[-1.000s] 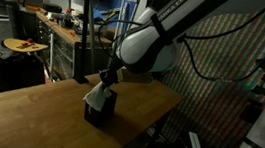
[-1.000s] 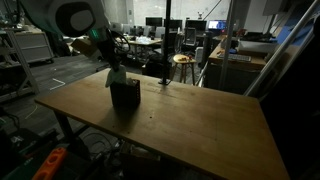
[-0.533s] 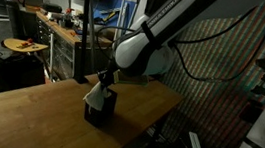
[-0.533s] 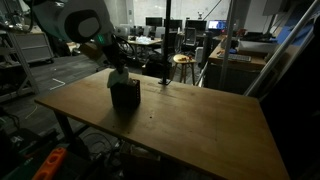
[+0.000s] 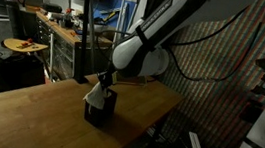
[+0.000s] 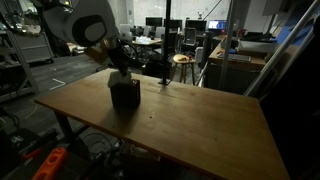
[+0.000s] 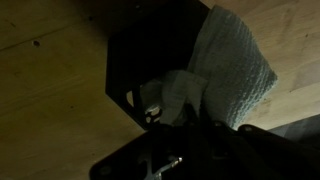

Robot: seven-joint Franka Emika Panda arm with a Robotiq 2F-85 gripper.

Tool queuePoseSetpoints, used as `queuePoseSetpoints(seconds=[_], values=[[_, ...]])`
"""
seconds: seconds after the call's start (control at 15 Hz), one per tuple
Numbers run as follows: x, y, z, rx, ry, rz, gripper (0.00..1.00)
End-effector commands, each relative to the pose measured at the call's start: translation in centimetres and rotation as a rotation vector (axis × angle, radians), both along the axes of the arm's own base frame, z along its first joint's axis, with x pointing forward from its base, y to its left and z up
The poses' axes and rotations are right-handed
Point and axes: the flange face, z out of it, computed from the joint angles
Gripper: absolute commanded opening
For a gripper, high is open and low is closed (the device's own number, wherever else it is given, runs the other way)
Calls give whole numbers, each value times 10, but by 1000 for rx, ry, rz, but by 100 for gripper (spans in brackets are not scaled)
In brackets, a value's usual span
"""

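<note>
The white cloth [image 7: 235,75] lies partly inside the black box [image 7: 140,60] and partly draped over its rim. The box stands on the worktop [image 5: 27,117], not far from an edge. Your hand [image 5: 104,82] sits just above the box, with its fingers pressed together on a fold of the cloth. If you pull sideways, the draped part could catch the rim and drag or tip the box towards that edge. If you let go too high, the cloth may slide out onto the worktop.

Box [image 5: 100,112], plain black; cloth [image 7: 232,70], off-white with a fine woven texture; surface [image 6: 200,125], light brown wood grain.
</note>
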Motion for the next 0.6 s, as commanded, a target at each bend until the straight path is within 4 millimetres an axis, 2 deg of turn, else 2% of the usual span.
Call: queuePoseSetpoints(seconds=[0.0,0.2,0.53], values=[[15,-2,-5,-10,-13,9,3],[18,-4,-17,-28,4,32,3],[13,-9,-56,-85,76,94,3]])
